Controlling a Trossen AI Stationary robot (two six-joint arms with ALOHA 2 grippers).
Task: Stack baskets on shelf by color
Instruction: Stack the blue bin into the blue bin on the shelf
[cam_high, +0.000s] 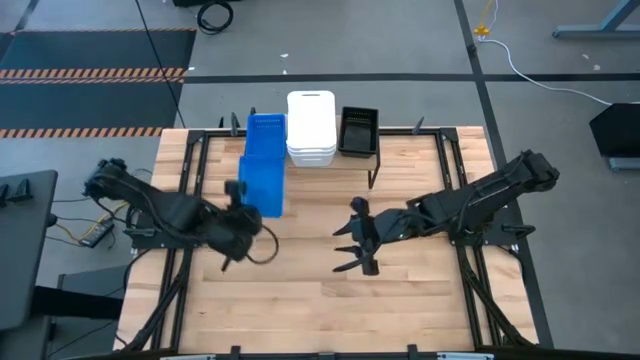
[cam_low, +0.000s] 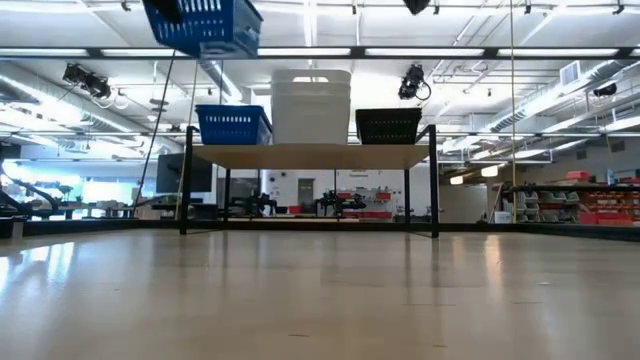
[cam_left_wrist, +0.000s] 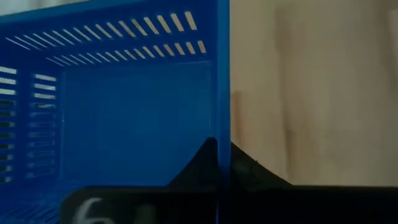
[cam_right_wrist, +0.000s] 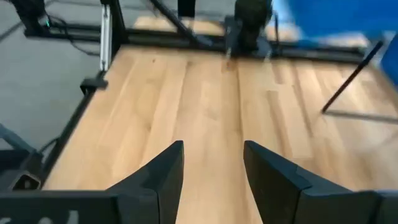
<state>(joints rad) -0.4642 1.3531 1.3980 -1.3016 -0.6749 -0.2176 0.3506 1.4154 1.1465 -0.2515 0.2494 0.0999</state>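
High view. Wooden desk (cam_high: 300, 290) with black frame rails. At the far edge stands the shelf (cam_high: 400, 150); on it, from left to right, a blue basket (cam_high: 266, 125), a stack of white baskets (cam_high: 311, 128) and a black basket (cam_high: 359, 130). A second blue basket (cam_high: 263, 182) hangs over the desk just in front of the shelf's left end, clamped at its near rim by the left pincer (cam_high: 238, 190). The right pincer (cam_high: 352, 243) sits over the bare middle of the desk, well apart from every basket, fingers spread and holding nothing.

Low view. Shelf (cam_low: 310, 156) on thin black legs, carrying blue basket (cam_low: 232, 124), white stack (cam_low: 311, 105) and black basket (cam_low: 388, 125) side by side. The held blue basket (cam_low: 203, 25) is up at the top edge, above and left of the shelved blue one, clear of it and tilted.

Left wrist view. Blue basket (cam_left_wrist: 112, 106), slotted walls, fills most of the frame; the dark fingers (cam_left_wrist: 202, 168) are closed on its rim, desk (cam_left_wrist: 311, 93) alongside.

Right wrist view. Two dark fingers (cam_right_wrist: 161, 171) stand apart with bare desk (cam_right_wrist: 186, 99) between them; the left arm and a blurred blue basket (cam_right_wrist: 336, 15) appear farther off.
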